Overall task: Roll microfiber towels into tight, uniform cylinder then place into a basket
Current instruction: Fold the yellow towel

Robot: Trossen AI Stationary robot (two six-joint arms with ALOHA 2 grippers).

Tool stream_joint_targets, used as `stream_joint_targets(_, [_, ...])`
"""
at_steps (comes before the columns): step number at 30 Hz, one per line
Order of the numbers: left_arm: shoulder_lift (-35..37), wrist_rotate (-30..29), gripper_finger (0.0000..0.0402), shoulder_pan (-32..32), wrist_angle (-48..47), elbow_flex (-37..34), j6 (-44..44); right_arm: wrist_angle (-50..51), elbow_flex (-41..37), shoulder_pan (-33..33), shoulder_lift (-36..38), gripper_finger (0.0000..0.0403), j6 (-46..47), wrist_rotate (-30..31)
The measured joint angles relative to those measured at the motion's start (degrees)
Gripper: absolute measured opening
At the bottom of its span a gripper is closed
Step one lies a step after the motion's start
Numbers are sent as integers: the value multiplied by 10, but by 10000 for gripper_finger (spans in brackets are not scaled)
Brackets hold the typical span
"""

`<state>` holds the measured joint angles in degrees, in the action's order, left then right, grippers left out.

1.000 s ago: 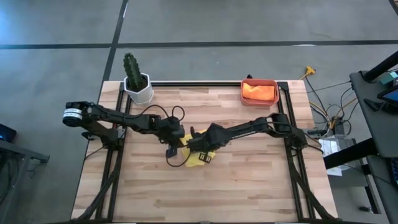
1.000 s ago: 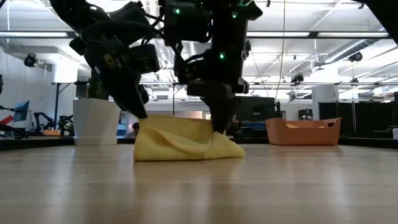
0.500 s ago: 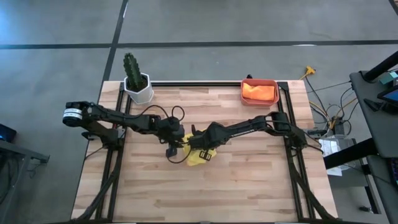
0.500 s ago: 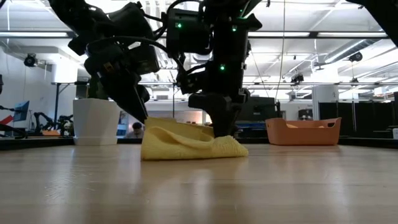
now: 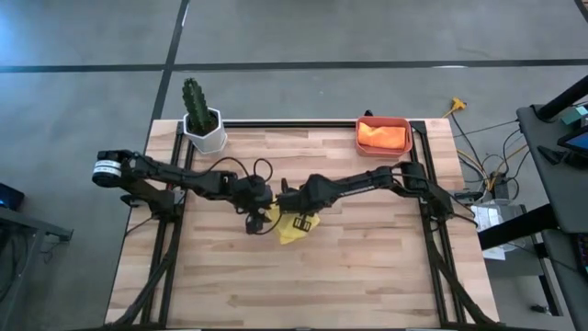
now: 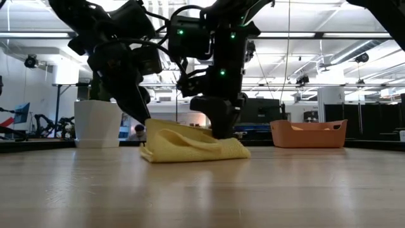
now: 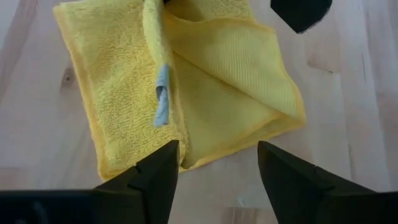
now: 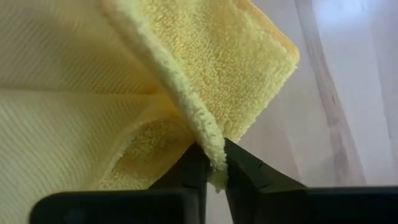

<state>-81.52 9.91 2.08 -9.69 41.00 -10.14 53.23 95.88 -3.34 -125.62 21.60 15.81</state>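
Observation:
The yellow microfiber towel (image 5: pixel 296 227) lies folded and rumpled on the wooden table's middle (image 6: pixel 190 144), with a small blue tag (image 7: pixel 161 102) on one fold. My left gripper (image 7: pixel 217 180) hovers open over the towel's left edge, a finger to either side of its corner. My right gripper (image 8: pixel 214 168) is shut on the towel from above, just right of the left one (image 5: pixel 287 204). The salmon-red basket (image 5: pixel 404 124) stands at the far right edge with the orange towel (image 5: pixel 381 135) lying in it. My right gripper pinches a thick edge of the yellow towel (image 8: pixel 208 146) between its two fingers; one layer or several, I cannot tell. The fingers come steeply from above. That edge rises slack to the fingers while the towel's other folds lie on the table (image 6: pixel 190 152).
A cactus in a white faceted pot (image 5: pixel 202 127) stands at the far left corner. Black frame rails (image 5: pixel 303 122) run along the far and side edges. Bare wood stretches over the near half of the table (image 5: pixel 303 285).
My right gripper has gone a little toward the table's far edge, drawing the pinched edge of the yellow towel over its other folds. The towel now lies more bunched between the two grippers.

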Motion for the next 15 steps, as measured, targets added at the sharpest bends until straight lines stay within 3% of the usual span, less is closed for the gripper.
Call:
stream_joint_targets(11, [1, -37, 202, -38, -8, -1, -18, -16, 0, 8, 0, 142, -21, -10])
stream_joint_targets(15, [6, -76, 202, -39, -41, -1, -14, -11, 1, 9, 5, 166, -19, -8])
